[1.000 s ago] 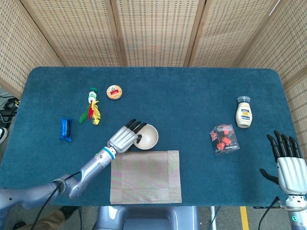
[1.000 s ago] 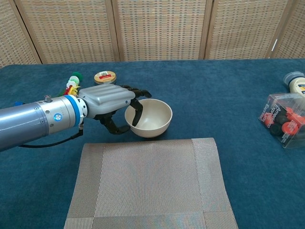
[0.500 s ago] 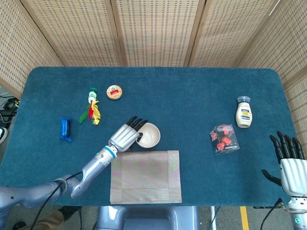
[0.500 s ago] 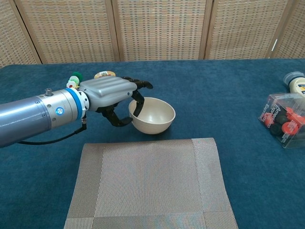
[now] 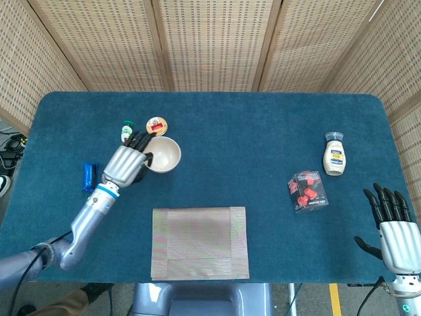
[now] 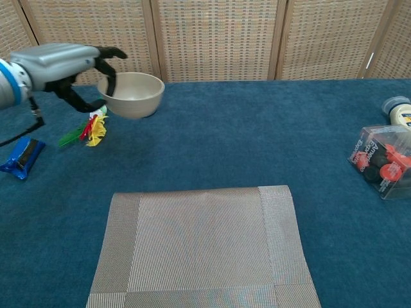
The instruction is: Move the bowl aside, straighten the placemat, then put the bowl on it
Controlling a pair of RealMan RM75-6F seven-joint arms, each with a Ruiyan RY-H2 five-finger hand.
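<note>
2 hands: left hand (image 5: 125,164) gripping the lifted bowl (image 5: 162,154), feather toy (image 6: 90,129) half-hidden; right hand (image 5: 393,224) empty, fingers apart.

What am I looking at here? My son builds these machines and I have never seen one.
A robot with two arms ending in metal hands works at a blue cloth-covered table. One picture looks down from its head, the other forward from its chest. Its left hand holds a cream round bowl by the rim, lifted above the table. The right hand waits open at the table's near edge. A grey woven placemat lies in front. Nearby are a white squeeze bottle, a clear box of red pieces and a blue wrapped bar.
</note>
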